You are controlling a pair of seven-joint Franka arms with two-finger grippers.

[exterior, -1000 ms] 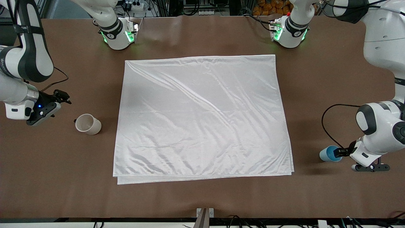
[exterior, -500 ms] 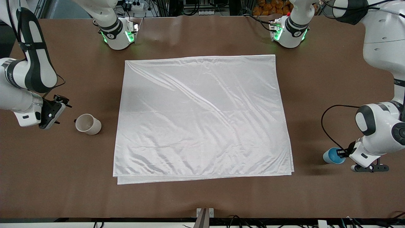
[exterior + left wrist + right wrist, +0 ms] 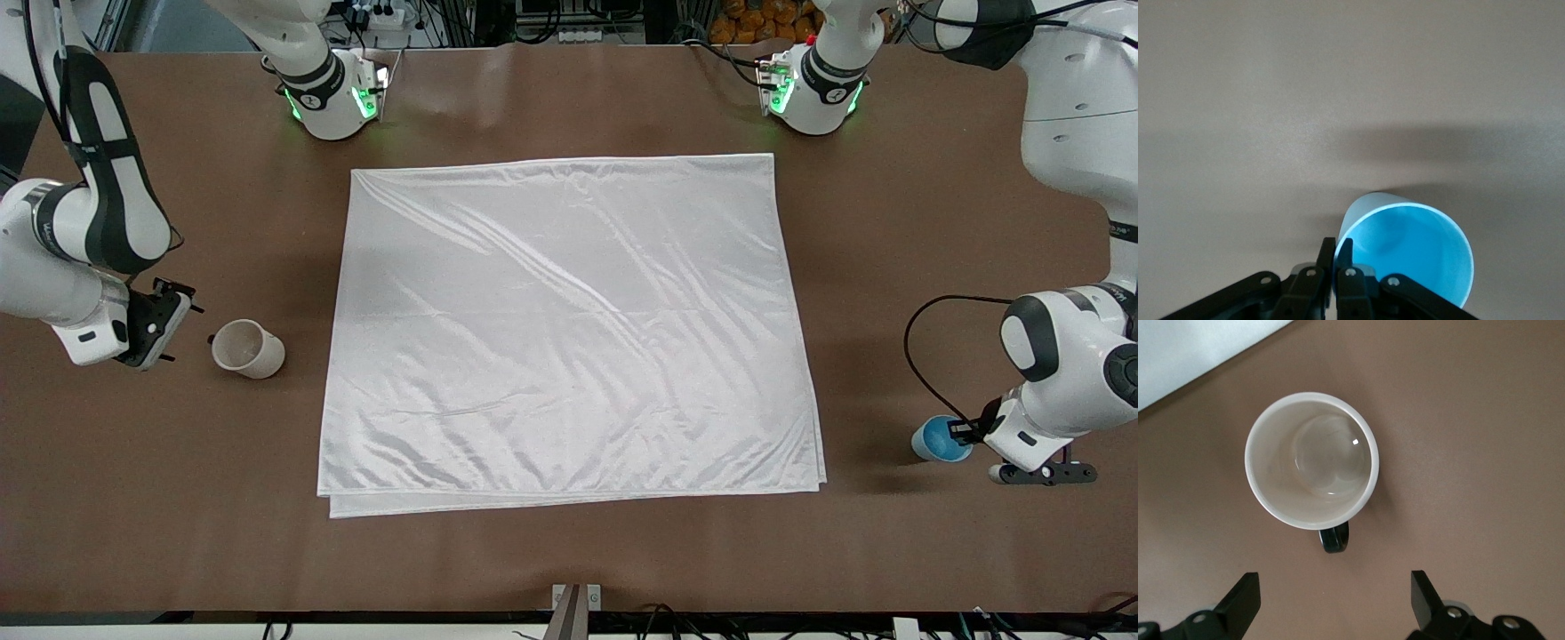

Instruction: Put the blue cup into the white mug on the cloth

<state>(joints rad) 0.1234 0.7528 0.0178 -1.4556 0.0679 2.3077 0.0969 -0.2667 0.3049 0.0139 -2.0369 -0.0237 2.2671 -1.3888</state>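
The blue cup (image 3: 938, 439) is off the cloth toward the left arm's end of the table. My left gripper (image 3: 962, 433) is shut on its rim, one finger inside and one outside. In the left wrist view the cup (image 3: 1411, 250) opens toward the camera with the gripper (image 3: 1336, 245) pinching its wall. The white mug (image 3: 248, 348) stands on the bare table toward the right arm's end, beside the cloth (image 3: 569, 329). My right gripper (image 3: 167, 327) is open and empty, low beside the mug. In the right wrist view the mug (image 3: 1311, 460) shows its dark handle (image 3: 1333, 537) turned toward the open gripper (image 3: 1335, 590).
The brown table (image 3: 569, 560) surrounds the cloth on all sides. The cloth's layered edge (image 3: 569, 502) faces the front camera. A corner of the cloth (image 3: 1191, 353) shows in the right wrist view near the mug. Both arm bases stand along the table's edge farthest from the front camera.
My right gripper has swung downward and settled lower beside the mug. My left gripper has closed on the blue cup's rim.
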